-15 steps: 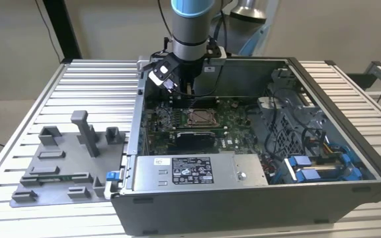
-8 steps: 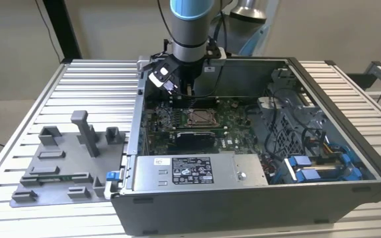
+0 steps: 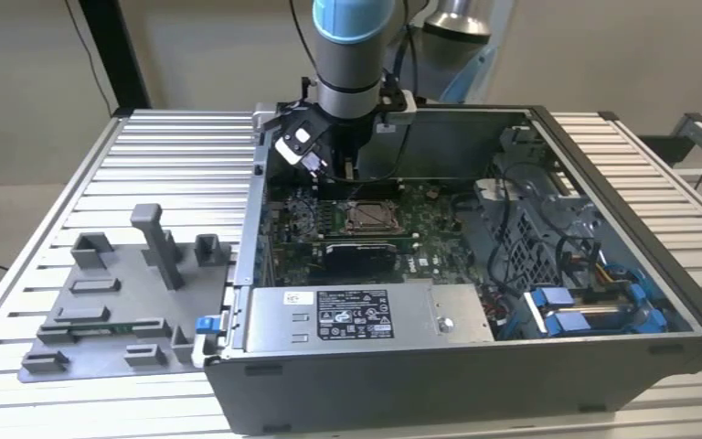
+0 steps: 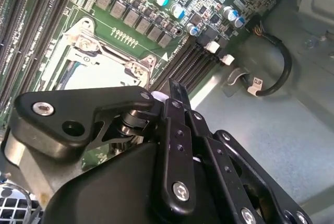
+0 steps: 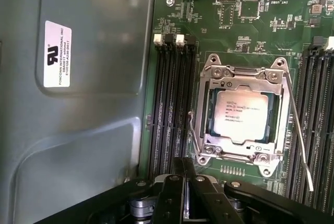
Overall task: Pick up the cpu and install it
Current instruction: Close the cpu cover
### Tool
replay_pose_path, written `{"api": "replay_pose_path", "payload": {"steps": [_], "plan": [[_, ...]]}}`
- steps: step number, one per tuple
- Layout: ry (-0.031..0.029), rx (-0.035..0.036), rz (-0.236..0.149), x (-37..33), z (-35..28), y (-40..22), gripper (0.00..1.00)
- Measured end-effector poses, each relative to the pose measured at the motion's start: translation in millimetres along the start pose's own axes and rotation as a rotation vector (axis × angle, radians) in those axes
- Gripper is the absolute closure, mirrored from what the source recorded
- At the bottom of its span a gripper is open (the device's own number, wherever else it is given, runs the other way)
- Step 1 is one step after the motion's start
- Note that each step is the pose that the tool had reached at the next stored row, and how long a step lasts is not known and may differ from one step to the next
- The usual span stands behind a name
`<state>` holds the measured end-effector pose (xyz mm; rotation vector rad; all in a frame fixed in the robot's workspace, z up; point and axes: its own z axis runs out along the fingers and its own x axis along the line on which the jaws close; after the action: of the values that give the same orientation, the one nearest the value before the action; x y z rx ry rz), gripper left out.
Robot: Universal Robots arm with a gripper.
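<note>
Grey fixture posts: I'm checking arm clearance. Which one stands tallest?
The slim middle post; it rises well above the short blocks around it on the fixture.

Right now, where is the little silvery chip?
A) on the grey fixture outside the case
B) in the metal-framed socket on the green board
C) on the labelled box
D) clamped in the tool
B: in the first wrist view the cpu lies inside the socket frame, the tool apart from it.

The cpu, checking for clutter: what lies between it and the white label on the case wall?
In the first wrist view: black memory slots beside the cpu, then bare grey case panel up to the label.
</note>
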<state>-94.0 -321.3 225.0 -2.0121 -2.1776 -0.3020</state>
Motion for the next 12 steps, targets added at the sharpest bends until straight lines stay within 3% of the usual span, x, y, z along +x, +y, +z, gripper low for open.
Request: {"api": "replay_pose_path", "payload": {"steps": [9,10,12], "plan": [[0.0015,-0.0004,0.000,-0.8,1.6,0.3,1.00],[0.0036,-0.0005,0.000,-1.3,1.4,0.2,1.00],[0.0139,-0.0019,0.000,-2.7,1.1,0.1,1.00]]}}
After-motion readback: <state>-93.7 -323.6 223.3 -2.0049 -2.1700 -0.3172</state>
